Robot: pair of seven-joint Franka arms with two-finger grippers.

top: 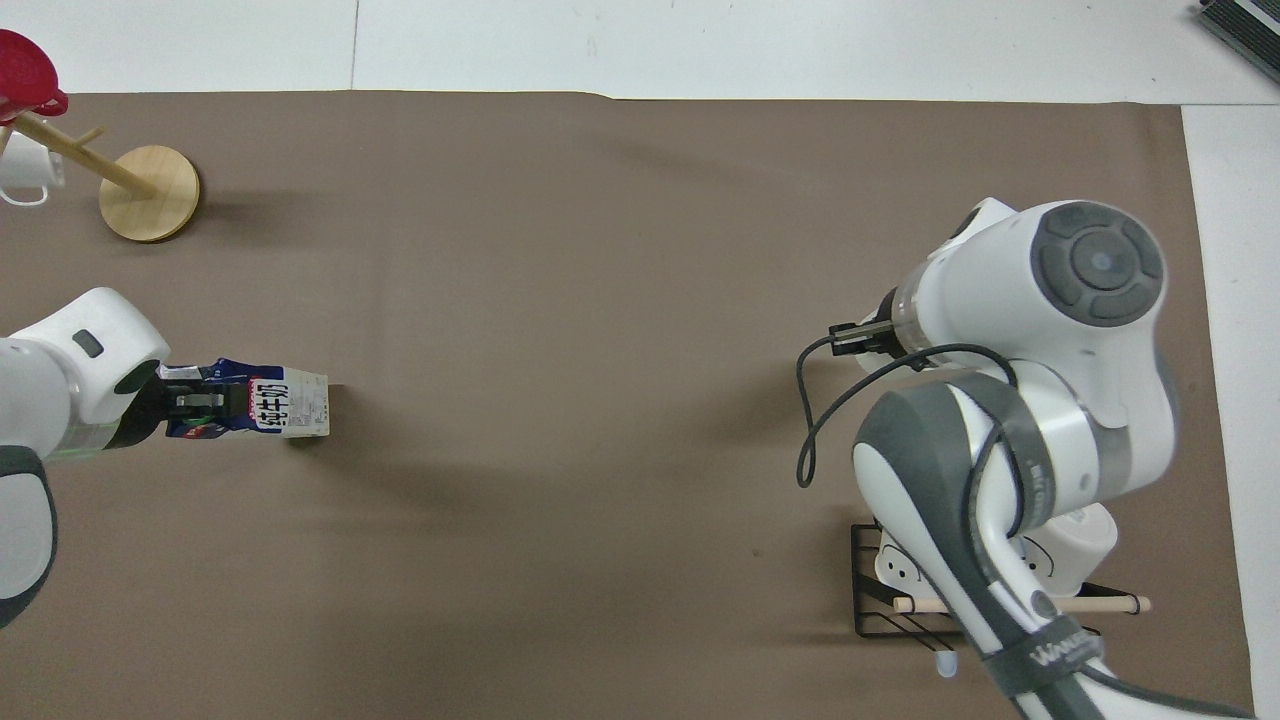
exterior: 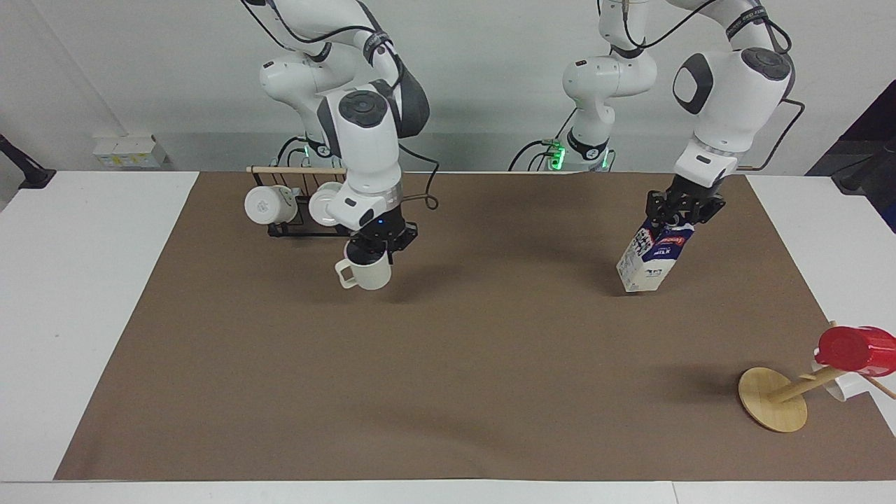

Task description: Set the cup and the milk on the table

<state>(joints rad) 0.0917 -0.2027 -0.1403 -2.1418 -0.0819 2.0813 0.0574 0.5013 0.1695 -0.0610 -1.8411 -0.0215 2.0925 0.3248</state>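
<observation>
My right gripper [exterior: 379, 246] is shut on the rim of the cream-white cup [exterior: 367, 273] and holds it upright just over the brown mat of the table [exterior: 490, 364], beside the wire rack. The right arm hides the cup in the overhead view. My left gripper [exterior: 683, 212] is shut on the top of the milk [exterior: 653, 260], a blue and white carton. The milk hangs tilted, low over the mat toward the left arm's end. The left gripper [top: 193, 411] and the milk [top: 270, 411] also show in the overhead view.
A black wire rack [exterior: 297, 225] with two white mugs and a wooden dowel stands near the robots. A wooden mug tree [exterior: 773, 400] with a red cup [exterior: 857, 348] and a white mug stands farther from the robots, at the left arm's end.
</observation>
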